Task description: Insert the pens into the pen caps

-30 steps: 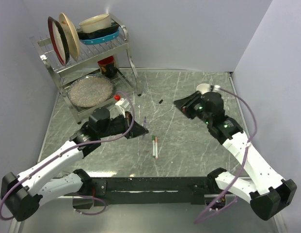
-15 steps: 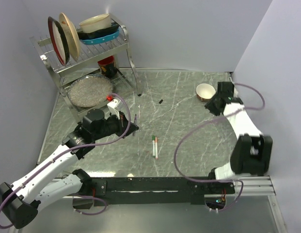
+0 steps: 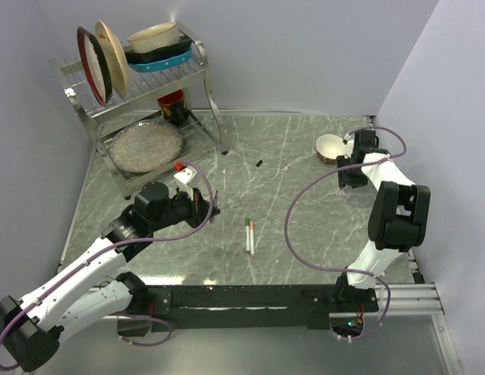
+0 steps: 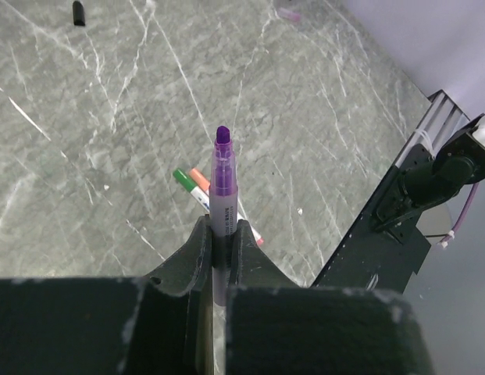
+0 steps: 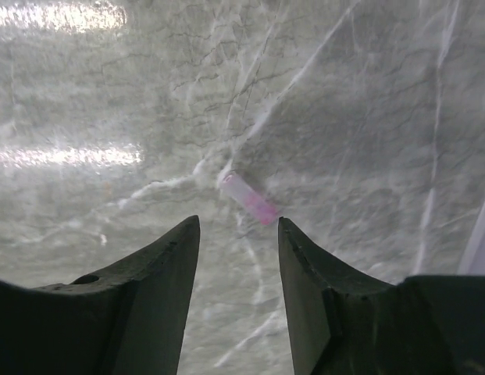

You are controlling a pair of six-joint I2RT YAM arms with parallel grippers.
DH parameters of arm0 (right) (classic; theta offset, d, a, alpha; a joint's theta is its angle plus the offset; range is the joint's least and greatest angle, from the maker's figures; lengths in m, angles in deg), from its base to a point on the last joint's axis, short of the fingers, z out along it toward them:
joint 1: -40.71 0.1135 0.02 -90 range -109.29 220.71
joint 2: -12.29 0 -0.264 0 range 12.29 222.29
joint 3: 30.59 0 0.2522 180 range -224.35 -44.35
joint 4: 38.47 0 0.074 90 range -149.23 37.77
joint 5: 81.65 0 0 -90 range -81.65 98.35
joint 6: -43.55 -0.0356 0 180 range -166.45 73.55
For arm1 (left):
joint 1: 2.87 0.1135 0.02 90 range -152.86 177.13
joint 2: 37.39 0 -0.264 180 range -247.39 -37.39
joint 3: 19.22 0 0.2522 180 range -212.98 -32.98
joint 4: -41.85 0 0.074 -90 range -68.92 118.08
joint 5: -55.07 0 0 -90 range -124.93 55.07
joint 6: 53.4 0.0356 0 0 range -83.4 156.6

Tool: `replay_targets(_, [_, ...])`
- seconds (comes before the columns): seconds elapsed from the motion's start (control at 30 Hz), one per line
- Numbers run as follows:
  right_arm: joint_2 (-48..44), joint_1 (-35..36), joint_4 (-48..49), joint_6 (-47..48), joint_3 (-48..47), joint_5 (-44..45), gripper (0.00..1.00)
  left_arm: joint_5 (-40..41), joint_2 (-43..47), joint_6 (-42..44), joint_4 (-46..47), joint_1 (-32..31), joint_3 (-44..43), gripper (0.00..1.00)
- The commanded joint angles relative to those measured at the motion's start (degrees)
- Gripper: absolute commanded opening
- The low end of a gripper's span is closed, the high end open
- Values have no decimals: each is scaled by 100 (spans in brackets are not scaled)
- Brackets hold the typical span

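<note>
My left gripper (image 3: pixel 212 209) (image 4: pixel 221 226) is shut on a white-barrelled pen (image 4: pixel 222 195) whose bare purple tip (image 4: pixel 222 135) points away from the wrist. Two more pens (image 3: pixel 250 236) lie side by side at the table's middle, one with a green end (image 4: pixel 180 176), one with an orange end (image 4: pixel 197 173). A small black cap (image 3: pixel 259 163) (image 4: pixel 78 12) lies further back. My right gripper (image 3: pixel 347 181) (image 5: pixel 238 221) is open and points down over a short translucent pink cap (image 5: pixel 247 198), which lies just beyond its fingertips.
A metal dish rack (image 3: pixel 197 70) with plates and bowls stands at the back left, a glass dish (image 3: pixel 145 146) on its lower shelf. A small bowl (image 3: pixel 330 146) sits at the back right beside my right gripper. The black base rail (image 3: pixel 250 297) runs along the near edge.
My right arm swung from the middle back to the far right and now points down beside the bowl. My left gripper drew back left with the pen still held.
</note>
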Motion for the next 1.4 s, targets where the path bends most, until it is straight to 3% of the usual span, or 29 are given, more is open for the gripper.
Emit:
replay_targets(0.0, [-37,-63,104,1085,-234,-270,53,3,143,188,341,18,-33,1])
replay_targets(0.5, [579,-89,509,1473,-119,-437,52,302,117,223,306,27,-24,1])
replay_targets(1.37, [860,-256,104,1377,39,-507,45,803,336,223,236,53,-15,1])
